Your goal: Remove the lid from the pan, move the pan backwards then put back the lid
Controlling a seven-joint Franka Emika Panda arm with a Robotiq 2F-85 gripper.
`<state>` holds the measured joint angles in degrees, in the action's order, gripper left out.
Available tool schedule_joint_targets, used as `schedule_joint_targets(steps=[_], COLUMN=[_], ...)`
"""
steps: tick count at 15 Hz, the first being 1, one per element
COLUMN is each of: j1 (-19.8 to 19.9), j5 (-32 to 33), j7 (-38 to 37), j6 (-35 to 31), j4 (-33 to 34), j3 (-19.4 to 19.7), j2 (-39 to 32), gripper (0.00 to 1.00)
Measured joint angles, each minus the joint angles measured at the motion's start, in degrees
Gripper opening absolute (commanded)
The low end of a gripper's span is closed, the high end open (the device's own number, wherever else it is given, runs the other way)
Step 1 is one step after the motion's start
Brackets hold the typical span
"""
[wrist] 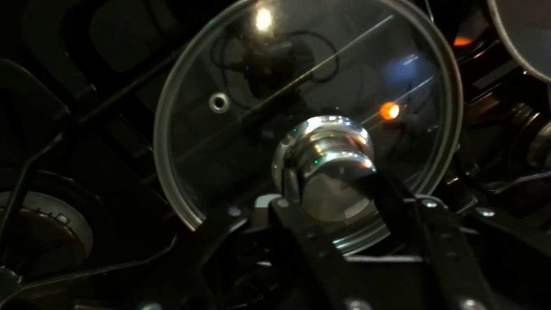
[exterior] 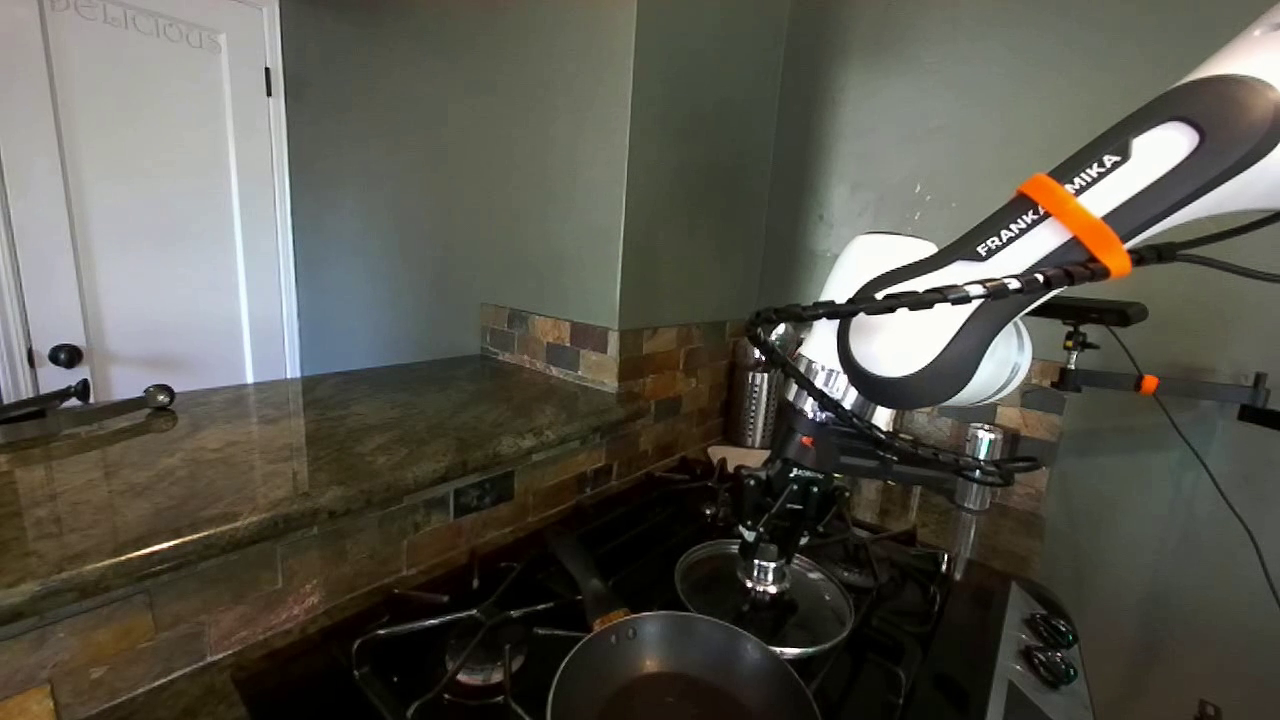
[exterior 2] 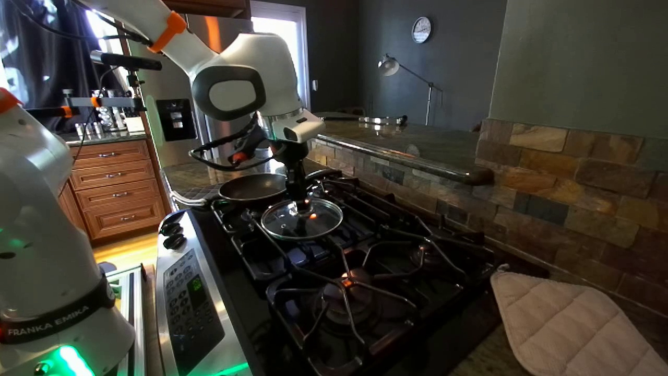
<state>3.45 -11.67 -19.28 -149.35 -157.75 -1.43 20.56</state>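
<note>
The lid (wrist: 297, 101) is gripped by its central knob (wrist: 329, 165) in the claw (wrist: 333, 181), just beside the uncovered pan (exterior: 683, 672), presumably so that it can be carried level.

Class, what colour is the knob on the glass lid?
The knob is shiny silver; it shows best in the wrist view.

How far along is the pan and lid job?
Looks done: the lid is off the pan, which sits uncovered. In hand: the end effector straddles the lid's knob; grip unclear. Left: the lid back on. These views don't settle the pan's backward move.
</note>
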Motion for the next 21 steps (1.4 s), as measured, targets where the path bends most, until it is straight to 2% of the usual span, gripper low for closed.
schedule_joint_targets(steps=[2, 3, 4, 8, 14, 21], j1=[-0.29, -0.36, -0.39, -0.54, -1.80, -8.55], j5=[-0.44, -0.51, -0.54, -0.84, -1.16, -2.44], j7=[-0.01, -0.02, -0.07, -0.31, -0.34, -0.15], j6=[-0.01, -0.01, -0.01, -0.01, 0.02, 0.22], j4=[0.09, 0.18, 0.21, 0.42, 0.77, 0.93], j3=[0.00, 0.00, 0.00, 0.00, -0.22, -3.47], j2=[-0.44, -0.54, -0.58, -0.54, 2.39, 4.90], gripper=[0.23, 0.72, 0.74, 0.99, 1.00, 1.00])
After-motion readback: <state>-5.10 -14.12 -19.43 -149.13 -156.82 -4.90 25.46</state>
